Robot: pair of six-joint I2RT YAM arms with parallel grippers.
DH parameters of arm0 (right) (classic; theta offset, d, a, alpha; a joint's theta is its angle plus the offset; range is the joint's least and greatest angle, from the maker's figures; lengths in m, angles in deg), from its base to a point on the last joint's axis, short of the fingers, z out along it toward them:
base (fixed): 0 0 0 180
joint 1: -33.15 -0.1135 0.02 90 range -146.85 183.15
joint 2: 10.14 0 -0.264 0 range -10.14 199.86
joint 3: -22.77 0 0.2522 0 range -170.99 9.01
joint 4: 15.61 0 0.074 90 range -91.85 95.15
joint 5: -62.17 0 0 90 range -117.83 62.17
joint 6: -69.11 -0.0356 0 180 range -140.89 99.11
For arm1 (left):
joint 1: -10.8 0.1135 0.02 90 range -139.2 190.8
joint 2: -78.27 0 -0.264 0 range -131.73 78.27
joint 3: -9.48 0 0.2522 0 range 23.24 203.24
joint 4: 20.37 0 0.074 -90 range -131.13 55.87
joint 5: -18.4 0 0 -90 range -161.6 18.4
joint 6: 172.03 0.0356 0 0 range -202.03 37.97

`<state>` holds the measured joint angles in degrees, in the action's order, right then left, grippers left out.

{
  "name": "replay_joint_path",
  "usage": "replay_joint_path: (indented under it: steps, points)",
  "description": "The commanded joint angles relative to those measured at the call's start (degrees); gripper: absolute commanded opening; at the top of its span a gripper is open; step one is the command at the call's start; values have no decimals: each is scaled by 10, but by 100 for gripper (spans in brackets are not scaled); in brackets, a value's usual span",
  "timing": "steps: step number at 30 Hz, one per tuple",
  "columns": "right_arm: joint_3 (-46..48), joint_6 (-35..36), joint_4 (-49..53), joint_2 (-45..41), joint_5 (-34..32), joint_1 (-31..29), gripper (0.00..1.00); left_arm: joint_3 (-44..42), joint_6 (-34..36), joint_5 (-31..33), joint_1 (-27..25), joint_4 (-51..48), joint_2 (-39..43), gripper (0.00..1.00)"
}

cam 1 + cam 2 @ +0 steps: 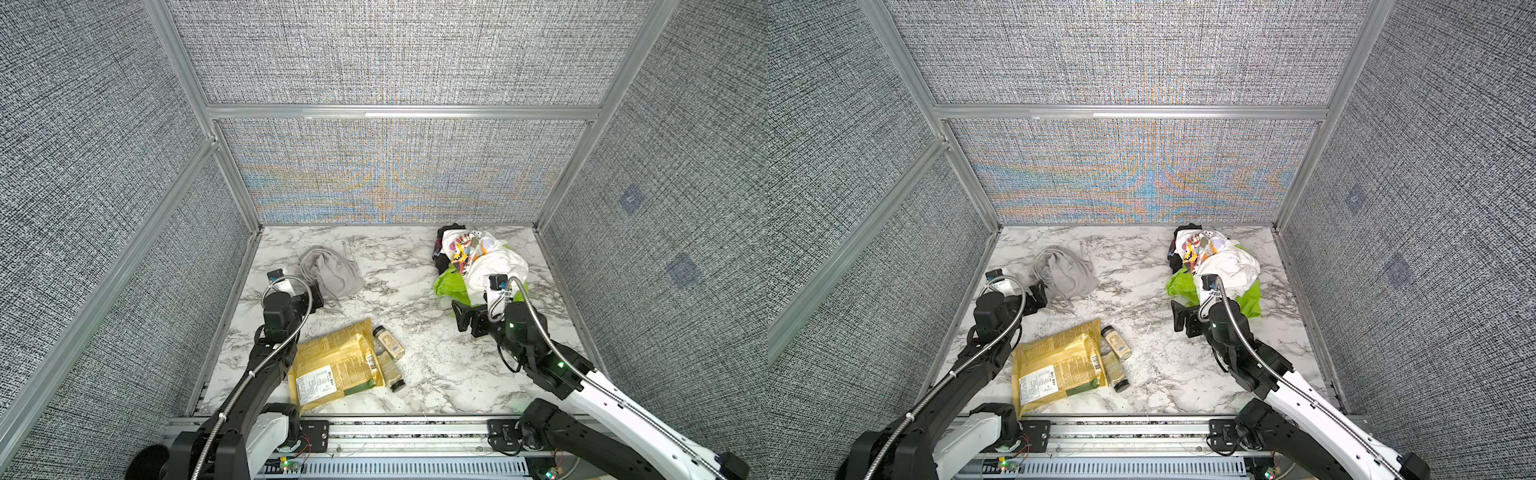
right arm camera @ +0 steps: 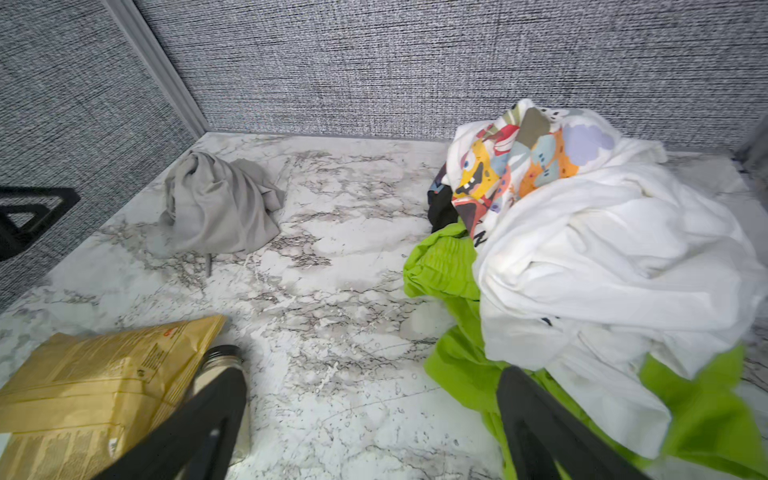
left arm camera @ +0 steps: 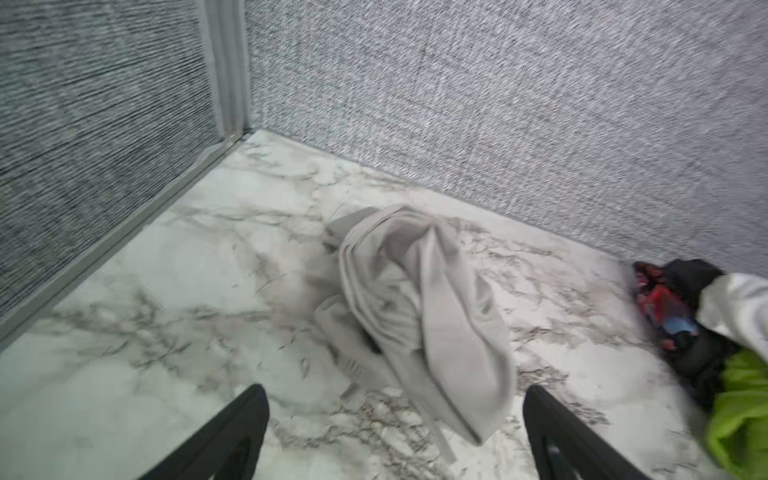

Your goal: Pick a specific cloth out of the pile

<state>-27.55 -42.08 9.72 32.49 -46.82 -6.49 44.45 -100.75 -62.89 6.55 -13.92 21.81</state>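
I see the cloth (image 1: pixel 332 272), plain light grey and crumpled into a loose heap, lying by itself on the far left part of the marble worktop (image 1: pixel 415 291), with a thin drawstring trailing out from its near edge. It sits well apart from the pile (image 1: pixel 482 262), which is heaped in the far right corner with a white shirt on top, a cartoon print behind it, bright green spilling out underneath and something black at the back. My left pincer (image 1: pixel 313 295) is well above the worktop, just beside the near left edge of the cloth, with its jaws spread wide. The left wrist view is blurred, but the cloth appears to lie beyond and below the two fingers, with nothing in the gap between them. My right pincer (image 1: pixel 459 318) is also open wide, grips nothing and hangs at the near edge of the pile, one finger over the green fabric in the right wrist view. Near the front, a yellow packet (image 1: pixel 332 365) lies flat with two spice jars (image 1: pixel 390 353) just beside it.
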Motion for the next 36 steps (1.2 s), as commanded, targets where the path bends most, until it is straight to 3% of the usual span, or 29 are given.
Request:
replay_joint_path:
  steps: [1,6,9,14,17,20,22,27,32,36]
  points:
    - [6,6,-1,-7,-57,5,99,-33,47,91,1,99,-3,99]
    - [38,39,-32,-19,-65,21,99,-71,154,59,1,238,-52,99]
    - [57,53,-61,-43,-67,34,99,-68,177,46,1,274,-105,99]
    - [64,67,-84,-32,-60,95,99,-125,208,25,1,481,-187,99]
    - [65,57,-90,-26,-37,149,99,-132,219,2,1,518,-227,99]
    - [84,68,-126,-3,-37,181,99,-150,219,-2,2,617,-285,99]
    - [100,82,-159,6,-38,198,99,-150,209,16,2,604,-292,99]
    - [139,114,-250,37,-49,238,99,-117,205,-22,16,541,-296,99]
    - [174,141,-383,97,-76,283,99,-115,203,-32,21,545,-299,99]
    - [204,156,-496,172,-58,327,99,-120,203,-32,21,564,-304,99]
